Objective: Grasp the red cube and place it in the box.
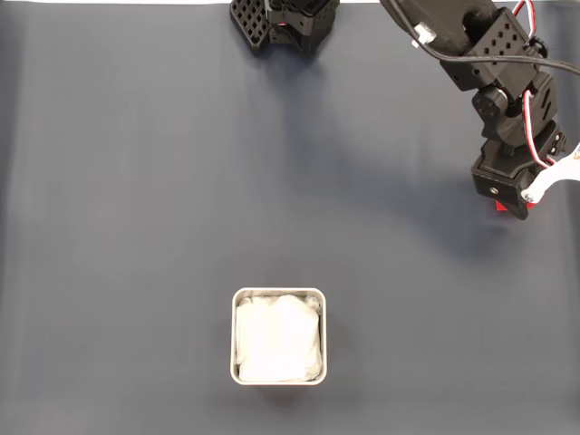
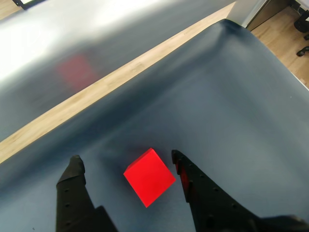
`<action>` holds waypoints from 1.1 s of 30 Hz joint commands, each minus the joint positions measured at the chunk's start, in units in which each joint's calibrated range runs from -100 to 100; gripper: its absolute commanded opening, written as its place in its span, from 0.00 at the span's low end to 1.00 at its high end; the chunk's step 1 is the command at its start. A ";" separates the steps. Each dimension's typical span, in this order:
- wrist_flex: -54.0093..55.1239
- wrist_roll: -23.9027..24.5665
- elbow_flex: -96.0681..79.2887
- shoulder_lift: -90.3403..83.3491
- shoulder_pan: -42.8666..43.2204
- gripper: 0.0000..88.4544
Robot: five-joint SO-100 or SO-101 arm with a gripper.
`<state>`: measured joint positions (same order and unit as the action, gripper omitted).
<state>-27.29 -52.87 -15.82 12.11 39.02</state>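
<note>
A dark grey-blue mat [image 1: 136, 227] covers the tabletop. In the wrist view its far edge meets a light wooden strip [image 2: 96, 89] (wood flooring [image 2: 285, 38] shows beyond the corner).

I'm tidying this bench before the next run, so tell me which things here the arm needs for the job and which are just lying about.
Needed:
- red cube, between the open fingers of the gripper
- box, white-lined, away from the arm

Lying about:
- black perforated part at the top edge of the dark mat

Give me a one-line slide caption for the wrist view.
Open gripper straddling the red cube on the dark mat, fingers not yet touching it.
</note>
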 commanded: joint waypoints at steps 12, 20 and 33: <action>0.48 0.34 -0.05 -1.63 0.68 0.47; 0.57 0.88 -2.61 -2.76 0.54 0.47; 0.48 1.66 -3.79 -4.14 1.46 0.47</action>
<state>-27.29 -51.79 -19.80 12.03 39.69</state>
